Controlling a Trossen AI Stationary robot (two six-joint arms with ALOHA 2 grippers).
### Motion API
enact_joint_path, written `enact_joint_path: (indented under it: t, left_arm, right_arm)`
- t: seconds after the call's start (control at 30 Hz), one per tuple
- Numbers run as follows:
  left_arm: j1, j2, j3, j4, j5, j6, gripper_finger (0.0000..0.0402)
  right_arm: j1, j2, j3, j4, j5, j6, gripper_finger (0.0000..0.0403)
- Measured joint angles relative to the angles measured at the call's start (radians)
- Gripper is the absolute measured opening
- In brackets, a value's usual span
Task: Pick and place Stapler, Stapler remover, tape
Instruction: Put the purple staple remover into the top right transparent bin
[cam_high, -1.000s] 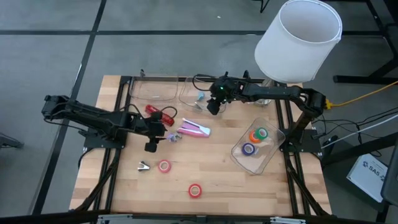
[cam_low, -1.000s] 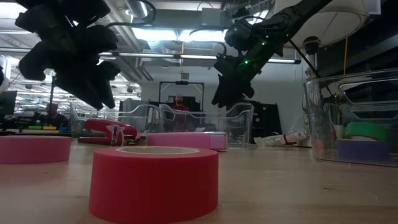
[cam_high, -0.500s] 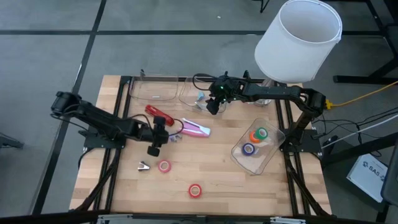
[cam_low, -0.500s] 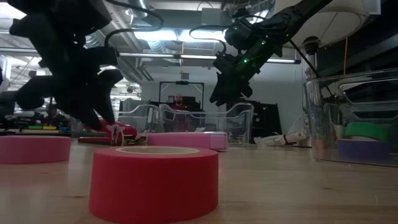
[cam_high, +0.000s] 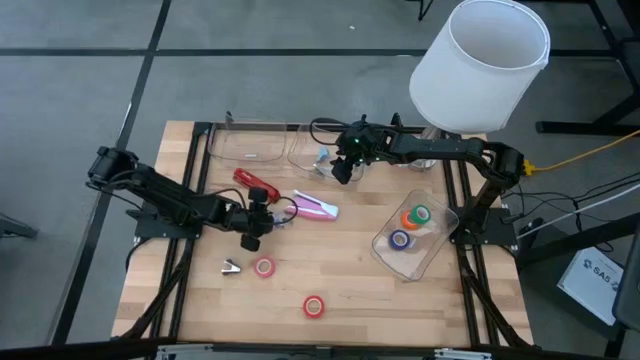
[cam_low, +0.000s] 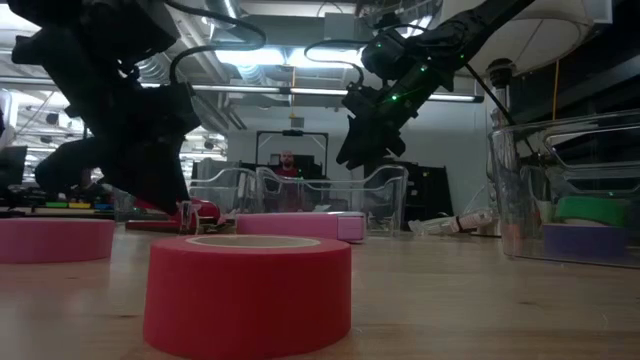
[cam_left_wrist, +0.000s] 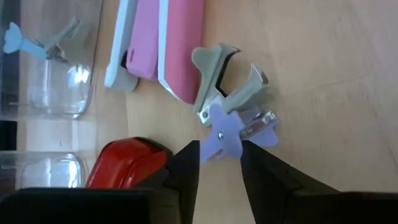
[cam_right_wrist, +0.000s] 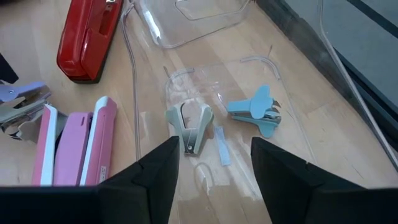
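Note:
My left gripper (cam_high: 252, 232) is open and low over the table's middle. In the left wrist view its fingers (cam_left_wrist: 219, 149) stand on either side of a lavender staple remover (cam_left_wrist: 231, 132), which lies on the wood against a grey-green remover (cam_left_wrist: 224, 65). A pink stapler (cam_high: 313, 207) and a red stapler (cam_high: 255, 183) lie close by. My right gripper (cam_high: 343, 170) hovers open above a clear tray (cam_right_wrist: 205, 37) holding a grey-green remover (cam_right_wrist: 189, 127) and a blue one (cam_right_wrist: 255, 109). A pink tape roll (cam_high: 264, 266) and a red one (cam_high: 314, 306) lie flat near the front. My left gripper comes down from above with one finger (cam_left_wrist: 186, 168) on each side of the lavender remover's winged handle end (cam_left_wrist: 214, 142). The remover lies flat on the table. Whether the fingers touch it I cannot tell.
A clear bin (cam_high: 430, 250) on the table's right holds green-orange and purple tape rolls. A second clear tray (cam_high: 245, 145) sits at the far edge. A small silvery remover (cam_high: 231, 266) lies beside the pink roll. A white lampshade (cam_high: 480, 65) stands beyond the far right corner.
My left gripper has stayed over the staple removers beside the pink stapler, and has come down close to the table. My right gripper has kept still above the far tray.

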Motion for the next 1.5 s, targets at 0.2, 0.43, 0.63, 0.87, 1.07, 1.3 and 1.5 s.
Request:
enact_joint_path:
  t: [0.2, 0.43, 0.63, 0.87, 1.07, 1.3, 1.5]
  left_arm:
    - [0.0, 0.039, 0.0, 0.044, 0.022, 0.001, 0.0072]
    - [0.001, 0.069, 0.003, 0.089, 0.005, -0.001, 0.0019]
    - [0.001, 0.044, 0.0, 0.076, -0.006, -0.051, 0.0004]
    - [0.022, -0.044, -0.001, 0.061, -0.021, -0.062, 0.0003]
    - [0.068, -0.144, -0.001, 0.047, -0.026, -0.07, 0.0003]
    - [0.148, -0.286, -0.001, 0.064, 0.03, -0.111, 0.0003]
    - [0.221, -0.392, -0.001, 0.149, 0.088, -0.244, 0.0003]
  right_arm:
    - [0.0, 0.0, 0.0, 0.0, 0.0, 0.0, 0.02]
    - [0.0, 0.0, 0.0, 0.012, 0.0, 0.0, 0.02]
    - [0.0, 0.0, 0.0, 0.012, 0.0, 0.0, 0.02]
    - [0.002, 0.0, 0.0, 0.016, -0.003, -0.003, 0.02]
    - [0.027, 0.0, 0.0, 0.053, -0.003, -0.058, 0.02]
    - [0.083, 0.0, 0.0, 0.117, -0.009, -0.224, 0.02]
    - [0.13, 0.0, 0.0, 0.18, -0.113, -0.365, 0.02]
